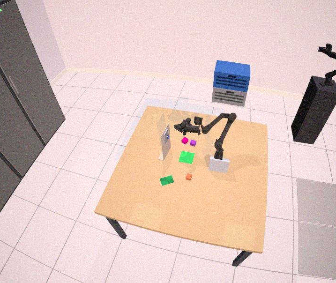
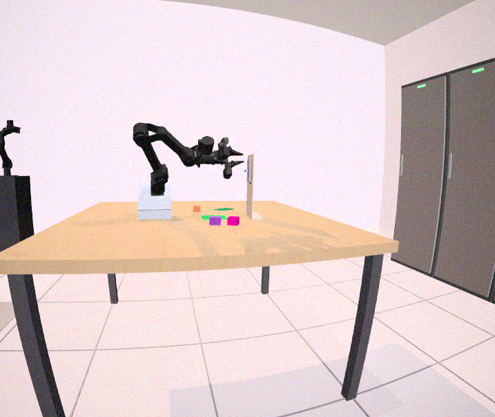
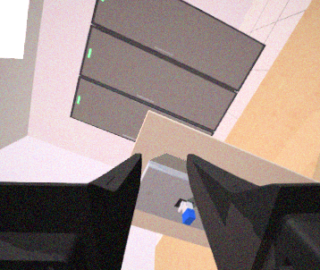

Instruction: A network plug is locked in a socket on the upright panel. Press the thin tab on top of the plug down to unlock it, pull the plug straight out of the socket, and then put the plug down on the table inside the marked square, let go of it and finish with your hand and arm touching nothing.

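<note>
Before the panel (image 1: 166, 146) (image 2: 250, 197) (image 3: 172, 139): our gripper (image 1: 175, 127) (image 2: 242, 157) (image 3: 164, 159), fingers partly apart, nothing between. Plug (image 1: 167, 137) (image 2: 245, 170) (image 3: 188, 216) sits in the panel's socket, seemingly fully home. For the tab press, best we narrow the fingers, centre above the plug, push straight down, sparing the panel. Socket holds the plug; marked square, likely the bright green (image 1: 186, 157) (image 2: 208, 217) before the panel, holds nothing.
</note>
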{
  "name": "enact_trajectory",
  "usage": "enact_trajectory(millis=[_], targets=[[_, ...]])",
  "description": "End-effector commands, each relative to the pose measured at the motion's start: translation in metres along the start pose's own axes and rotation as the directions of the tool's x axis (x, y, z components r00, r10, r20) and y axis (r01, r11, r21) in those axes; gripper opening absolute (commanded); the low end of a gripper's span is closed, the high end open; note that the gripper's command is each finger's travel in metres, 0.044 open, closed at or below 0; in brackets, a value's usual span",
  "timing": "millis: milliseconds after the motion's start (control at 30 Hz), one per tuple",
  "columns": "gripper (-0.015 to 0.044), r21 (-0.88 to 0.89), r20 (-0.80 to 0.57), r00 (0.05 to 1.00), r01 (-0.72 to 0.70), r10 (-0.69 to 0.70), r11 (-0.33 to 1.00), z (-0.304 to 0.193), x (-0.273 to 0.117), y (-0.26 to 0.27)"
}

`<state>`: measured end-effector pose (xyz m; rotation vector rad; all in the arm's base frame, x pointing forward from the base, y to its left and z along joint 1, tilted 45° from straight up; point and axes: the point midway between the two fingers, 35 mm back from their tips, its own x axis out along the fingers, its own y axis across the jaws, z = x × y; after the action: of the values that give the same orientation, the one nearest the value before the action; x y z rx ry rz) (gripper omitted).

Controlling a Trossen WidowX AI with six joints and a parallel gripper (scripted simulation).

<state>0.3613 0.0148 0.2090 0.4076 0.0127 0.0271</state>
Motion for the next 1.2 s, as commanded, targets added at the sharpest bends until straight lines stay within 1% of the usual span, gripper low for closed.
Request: enact_trajectory(millis=[0,600,800,1167], targets=[[0.0156,0.071,-0.023,1.000,0.009,-0.008,0.997,-0.023,0.000,-0.008],[0.0156,0.354,-0.075,0.997,0.023,0.003,0.935,-0.090,-0.018,-0.026],[0.0156,0.363,-0.077,0.997,0.025,0.004,0.931,-0.092,-0.018,-0.026],[0.0156,0.363,-0.076,0.997,0.024,0.004,0.931,-0.089,-0.002,-0.027]])
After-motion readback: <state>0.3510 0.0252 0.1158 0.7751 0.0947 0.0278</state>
